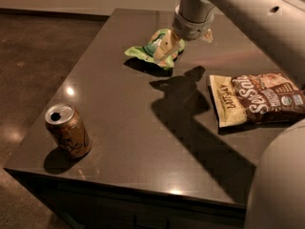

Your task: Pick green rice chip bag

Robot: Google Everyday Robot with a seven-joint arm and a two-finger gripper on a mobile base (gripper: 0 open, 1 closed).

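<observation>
The green rice chip bag is a small light-green crumpled bag at the back middle of the dark table. My gripper comes down from the arm at the top right and is above the table by the bag's right end. Its cream fingers are open. The bag lies crumpled on the table with a dark shadow beside it.
A larger brown-and-cream chip bag lies flat at the right side of the table. An open drink can stands near the front left corner. My arm's body fills the lower right corner. The floor lies beyond the left edge.
</observation>
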